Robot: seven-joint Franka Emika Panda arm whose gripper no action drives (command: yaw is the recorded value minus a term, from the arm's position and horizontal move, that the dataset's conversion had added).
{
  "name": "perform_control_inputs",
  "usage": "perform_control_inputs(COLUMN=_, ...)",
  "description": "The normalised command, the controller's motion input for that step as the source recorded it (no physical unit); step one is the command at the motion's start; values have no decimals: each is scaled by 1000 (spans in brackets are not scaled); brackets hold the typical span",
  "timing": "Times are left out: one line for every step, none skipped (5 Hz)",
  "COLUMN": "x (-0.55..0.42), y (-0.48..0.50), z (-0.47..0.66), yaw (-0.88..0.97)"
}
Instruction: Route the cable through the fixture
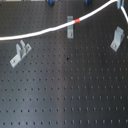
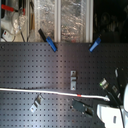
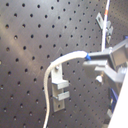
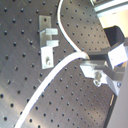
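The white cable is stretched across the upper part of the first exterior view, over the black bench; its red band is seen right by the middle fixture; it is clamped partway along in the gripper; it should be lowered slowly into that fixture's slot; lots of open bench is left lower down.

White rounded arm casing at five o'clock in the second exterior view, with black fittings beside it. Grey metal gripper fingers in both wrist views, angular, blue cable band near the tips in one, screw visible.
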Motion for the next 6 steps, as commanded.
perform_control_inputs(x=317, y=-514, z=10, yaw=174)
perform_control_inputs(x=143, y=-594, z=-2, yaw=88)
perform_control_inputs(x=65, y=-709, z=-11, yaw=-3)
perform_control_inputs(x=129, y=-613, z=-11, yaw=-94)
perform_control_inputs(x=82, y=-560, z=-12, yaw=-157)
perform_control_inputs(x=-101, y=-323, z=37, yaw=-43)
